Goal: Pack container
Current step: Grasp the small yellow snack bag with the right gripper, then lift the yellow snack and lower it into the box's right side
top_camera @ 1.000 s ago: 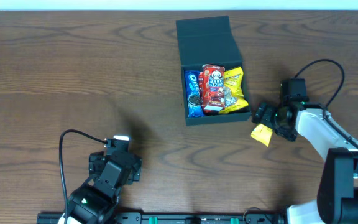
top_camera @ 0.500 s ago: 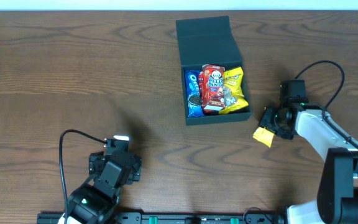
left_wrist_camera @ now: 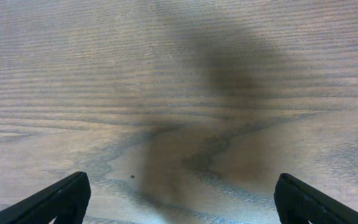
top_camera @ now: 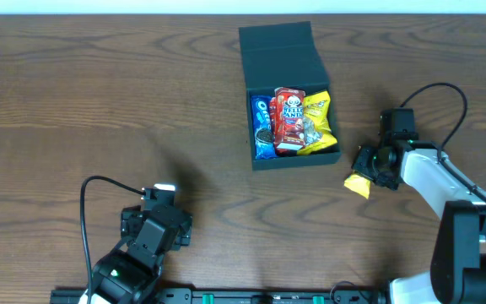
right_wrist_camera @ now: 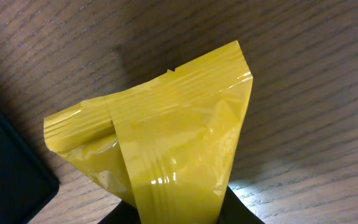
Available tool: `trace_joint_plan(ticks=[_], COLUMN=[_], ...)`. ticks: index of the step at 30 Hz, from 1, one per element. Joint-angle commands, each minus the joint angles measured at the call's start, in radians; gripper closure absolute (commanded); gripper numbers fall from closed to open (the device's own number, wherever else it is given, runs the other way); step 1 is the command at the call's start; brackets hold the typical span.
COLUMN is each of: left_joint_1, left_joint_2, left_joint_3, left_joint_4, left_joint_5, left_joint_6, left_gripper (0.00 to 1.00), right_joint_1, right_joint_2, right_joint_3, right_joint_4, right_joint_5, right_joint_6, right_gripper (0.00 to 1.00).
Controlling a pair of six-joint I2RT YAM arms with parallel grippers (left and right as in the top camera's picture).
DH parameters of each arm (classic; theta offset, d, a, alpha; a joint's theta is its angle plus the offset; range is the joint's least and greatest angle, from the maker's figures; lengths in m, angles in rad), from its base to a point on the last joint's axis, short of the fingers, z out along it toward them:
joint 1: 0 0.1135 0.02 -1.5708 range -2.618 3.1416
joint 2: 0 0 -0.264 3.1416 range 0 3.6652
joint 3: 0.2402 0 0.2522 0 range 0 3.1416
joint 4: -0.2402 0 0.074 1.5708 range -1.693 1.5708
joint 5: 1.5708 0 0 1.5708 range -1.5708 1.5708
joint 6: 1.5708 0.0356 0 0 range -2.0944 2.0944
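The container [top_camera: 294,161], a dark teal box with its flap lid open toward the back, stands at the table's centre right. It holds a blue packet [top_camera: 261,127], a red packet [top_camera: 289,118] and a yellow packet [top_camera: 319,123]. To its right a small yellow packet [top_camera: 358,185] lies on the table, and my right gripper [top_camera: 366,171] is shut on its near end. In the right wrist view this yellow packet [right_wrist_camera: 166,143] fills the middle, pinched between the dark fingers at the bottom, with the container's corner [right_wrist_camera: 5,171] at the left. My left gripper [left_wrist_camera: 179,199] stands open over bare wood.
The left arm [top_camera: 146,236] sits low at the front left with its cable looping beside it. The right arm's white body [top_camera: 433,173] and cable lie to the right of the container. The table is brown wood grain.
My right gripper stayed in place and its jaws came together on the small yellow packet. The left arm and the container have not moved.
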Motion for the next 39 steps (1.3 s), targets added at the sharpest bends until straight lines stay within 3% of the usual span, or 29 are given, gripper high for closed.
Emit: trace_joint_plan(ticks=[1,19,27,33,39], left_joint_1=[0.003,0.003,0.003,0.003,0.003], left_joint_2=[-0.005,-0.005,-0.005,-0.005,-0.005], left_joint_3=[0.001,0.001,0.001,0.001,0.001], left_joint_4=[-0.003,-0.003,-0.003,-0.003,-0.003], left_joint_5=[-0.003,-0.003,-0.003,-0.003,-0.003], left_joint_6=[0.006,0.006,0.006,0.006,0.006], left_gripper=[0.05,0.05,0.04,0.05,0.04], right_joint_1=[0.003,0.003,0.042,0.106,0.217], right_joint_2=[0.009,-0.039,-0.174,-0.251,-0.240], right_joint_3=[-0.015,-0.015,0.010,0.125,0.343], right_joint_4=[-0.001,-0.049,-0.151,-0.316,-0.460], right_joint_5=[0.001,0.002,0.001,0.001,0.000], right_joint_6=[0.004,0.003,-0.035,-0.045,-0.149], right_gripper=[0.79,0.87,0.86,0.87,0.83])
